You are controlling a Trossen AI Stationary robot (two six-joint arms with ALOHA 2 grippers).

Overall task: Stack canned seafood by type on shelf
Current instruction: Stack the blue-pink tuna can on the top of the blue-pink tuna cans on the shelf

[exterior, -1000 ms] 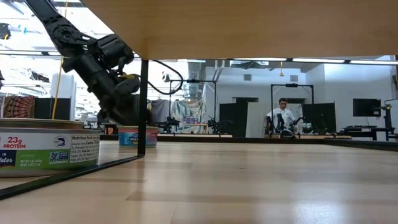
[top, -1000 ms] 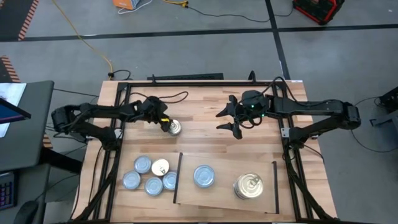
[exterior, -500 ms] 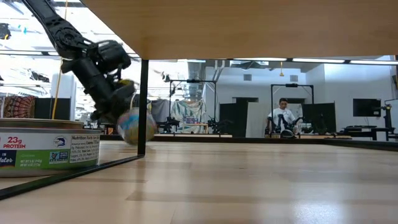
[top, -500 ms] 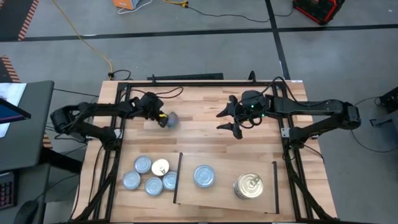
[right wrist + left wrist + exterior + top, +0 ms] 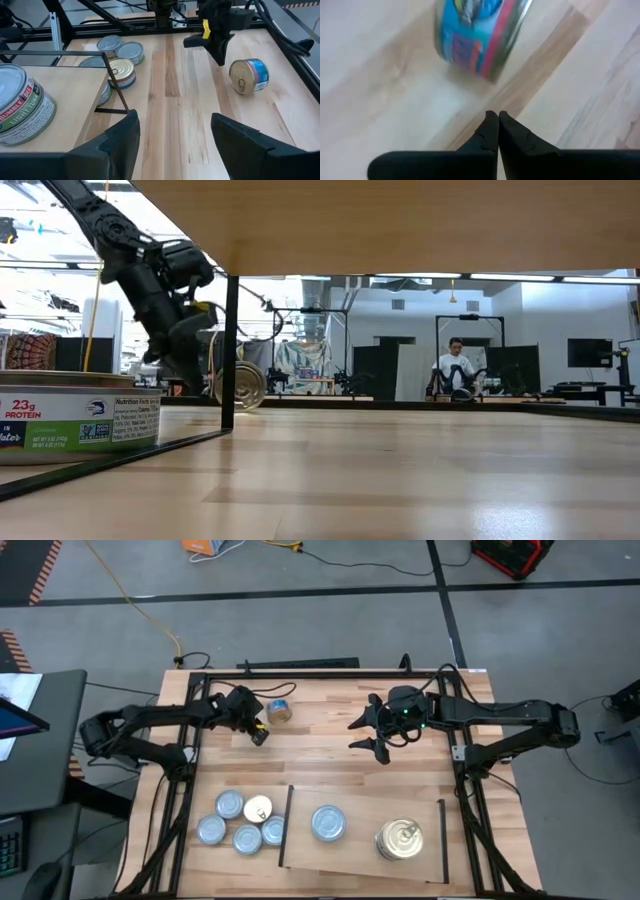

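Note:
A tin with a gold lid and blue-and-red label [image 5: 279, 711] lies on its side on the tabletop near the far edge, its rim on the wood [image 5: 249, 76]. My left gripper [image 5: 258, 735] hovers just beside it on the near side, shut on nothing; the tin [image 5: 480, 37] sits clear of the closed fingertips [image 5: 498, 127]. My right gripper [image 5: 375, 733] hangs open above the table's middle. The shelf [image 5: 365, 855] near the front carries a silvery-blue-lidded tin [image 5: 328, 823] and a gold-lidded stack [image 5: 399, 839].
Several tins [image 5: 240, 822] stand in a cluster on the table left of the shelf's black strip [image 5: 285, 825]. One of them, with a "23g protein" label [image 5: 80, 420], fills the low view's left foreground. Bare wood lies between the two arms.
My left gripper has shut without keeping the tin that stood flat between its fingers. The tin has slipped out, tipped onto its rim and rolled toward the table's far edge. The gripper has moved a little at the same height and turned slightly.

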